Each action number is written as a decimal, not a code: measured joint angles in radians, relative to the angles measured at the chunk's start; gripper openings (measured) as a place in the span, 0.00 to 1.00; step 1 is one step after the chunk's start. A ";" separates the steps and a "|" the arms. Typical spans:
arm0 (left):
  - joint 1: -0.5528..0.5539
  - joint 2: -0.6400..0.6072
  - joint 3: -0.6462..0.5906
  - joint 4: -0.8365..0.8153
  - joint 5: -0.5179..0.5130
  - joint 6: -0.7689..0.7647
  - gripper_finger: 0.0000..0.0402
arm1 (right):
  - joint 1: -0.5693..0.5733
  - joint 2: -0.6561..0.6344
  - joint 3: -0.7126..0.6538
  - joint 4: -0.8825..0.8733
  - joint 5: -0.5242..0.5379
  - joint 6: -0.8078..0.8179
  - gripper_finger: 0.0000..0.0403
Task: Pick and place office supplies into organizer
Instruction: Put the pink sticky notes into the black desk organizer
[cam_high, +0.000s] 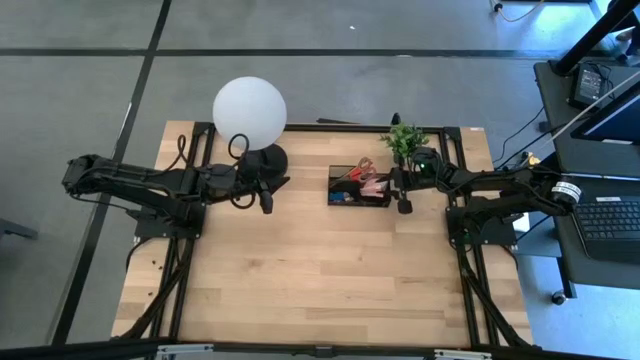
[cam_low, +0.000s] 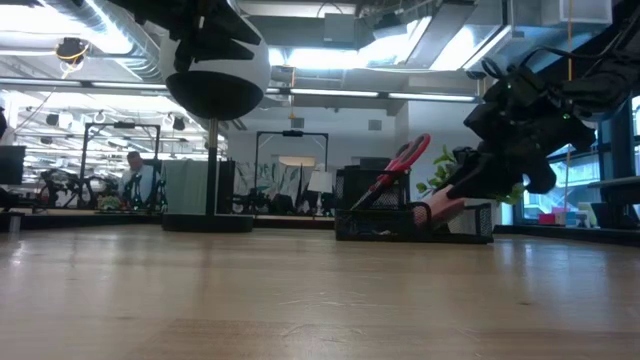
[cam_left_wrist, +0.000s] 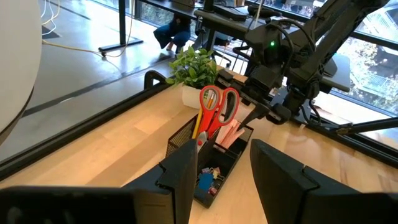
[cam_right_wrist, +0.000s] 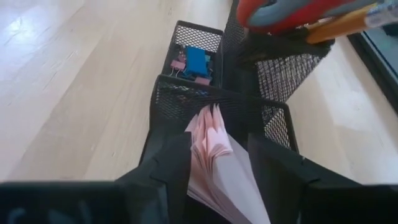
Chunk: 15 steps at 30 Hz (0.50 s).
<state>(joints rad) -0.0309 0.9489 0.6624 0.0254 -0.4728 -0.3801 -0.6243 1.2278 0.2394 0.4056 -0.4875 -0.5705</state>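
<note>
The black mesh organizer (cam_high: 345, 198) stands at the table's far middle. Red-handled scissors (cam_left_wrist: 217, 102) and a pencil (cam_left_wrist: 198, 124) stand upright in its tall compartment. A blue eraser (cam_right_wrist: 198, 61) and small clips (cam_right_wrist: 180, 65) lie in a low one. A pink sticky-note pad (cam_right_wrist: 211, 155), its sheets fanned, leans with its far end down in the nearest compartment. My right gripper (cam_right_wrist: 217, 171) is open at the organizer's right end, one finger on each side of the pad's raised end. My left gripper (cam_left_wrist: 224, 180) hangs open and empty left of the organizer. My right gripper comes at the pad slanting down from the table's right. The pad's raised end (cam_right_wrist: 199, 168) lies close along one finger (cam_right_wrist: 177, 171), and a dark gap shows beside the other finger (cam_right_wrist: 273, 168). Whether the pad touches a finger, I cannot tell.
A white globe lamp (cam_high: 249, 112) on a round black base stands at the far left, just behind my left gripper. A small green potted plant (cam_high: 403, 140) sits behind the organizer's right end. Bare wooden table (cam_high: 320, 280) stretches toward the near edge.
</note>
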 joint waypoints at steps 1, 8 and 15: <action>0.000 0.000 0.000 0.000 0.000 0.000 0.36 | 0.000 0.000 0.000 0.000 0.000 0.016 0.40; 0.000 0.000 0.000 0.000 0.000 0.000 0.36 | 0.000 0.000 0.000 -0.049 0.000 0.068 0.40; 0.000 0.000 0.000 0.000 0.000 0.000 0.36 | 0.002 -0.001 0.030 -0.111 0.000 0.151 0.40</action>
<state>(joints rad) -0.0307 0.9489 0.6625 0.0250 -0.4728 -0.3801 -0.6224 1.2270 0.2694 0.2948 -0.4877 -0.4194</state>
